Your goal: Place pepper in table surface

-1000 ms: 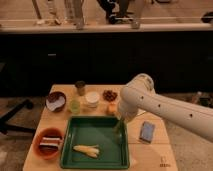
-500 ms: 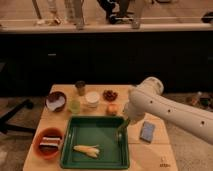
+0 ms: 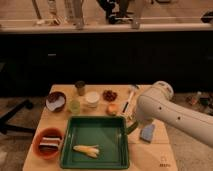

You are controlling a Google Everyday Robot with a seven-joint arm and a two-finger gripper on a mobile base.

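My white arm reaches in from the right, and its bulk hides most of the gripper [image 3: 131, 121], which sits over the right rim of the green tray [image 3: 102, 131]. A slim, curved dark green pepper [image 3: 132, 128] hangs from under the arm at that rim, with the gripper shut on it. It is just above the edge where the tray meets the light wooden table surface [image 3: 150, 155].
In the tray lies a pale yellow banana-like piece [image 3: 87, 149]. A red bowl [image 3: 48, 143] stands at front left. A dark bowl [image 3: 55, 100], cups [image 3: 92, 98], an orange item [image 3: 113, 109] and a white utensil [image 3: 129, 97] stand behind the tray. A blue-grey block [image 3: 147, 132] lies right of it.
The arm has swung rightward, carrying the pepper a short way near the tray's right rim.
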